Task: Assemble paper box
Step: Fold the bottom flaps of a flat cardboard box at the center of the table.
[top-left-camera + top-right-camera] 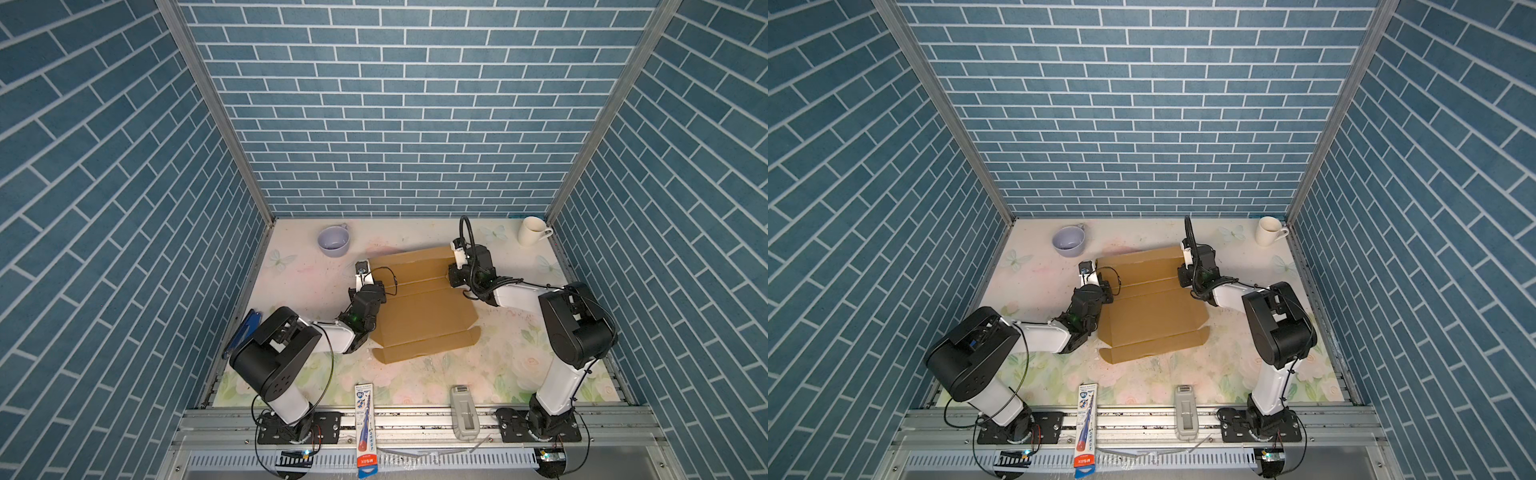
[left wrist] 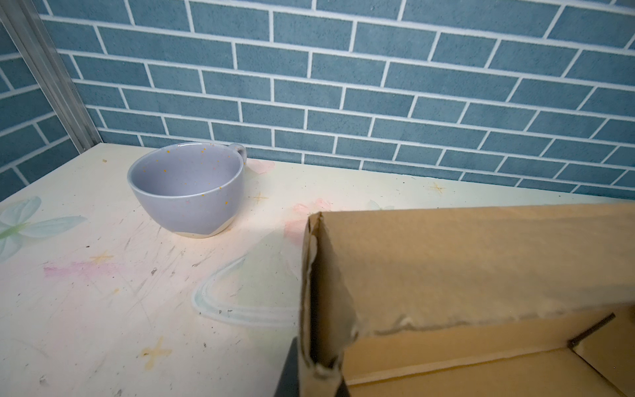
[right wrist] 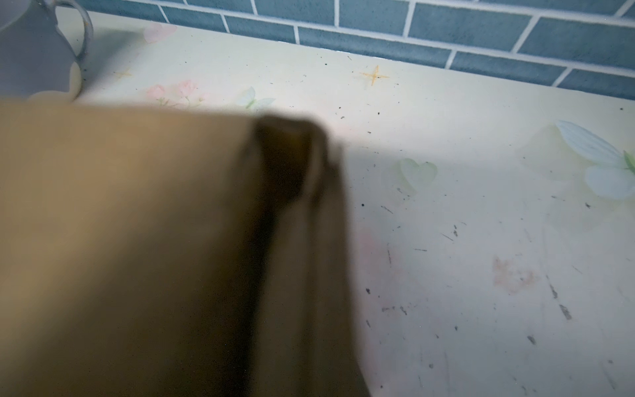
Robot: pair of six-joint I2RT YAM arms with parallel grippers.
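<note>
The paper box (image 1: 419, 307) (image 1: 1152, 311) is a brown cardboard sheet, partly folded, lying mid-table. Its far wall (image 2: 481, 261) stands up and its near flaps lie flat. My left gripper (image 1: 379, 286) (image 1: 1106, 289) (image 2: 318, 378) is shut on the box's left side wall, which stands between two dark fingertips (image 2: 288, 371). My right gripper (image 1: 452, 276) (image 1: 1181, 276) sits at the box's right side wall. In the right wrist view that blurred wall (image 3: 302, 275) runs down into the jaws and hides them; the gripper is shut on it.
A lilac cup (image 1: 333, 241) (image 2: 187, 189) stands at the back left, close to the box's far corner. A white mug (image 1: 533, 230) stands in the back right corner. At the front edge lie a pen package (image 1: 365, 424) and a grey device (image 1: 464, 411). Blue brick walls enclose three sides.
</note>
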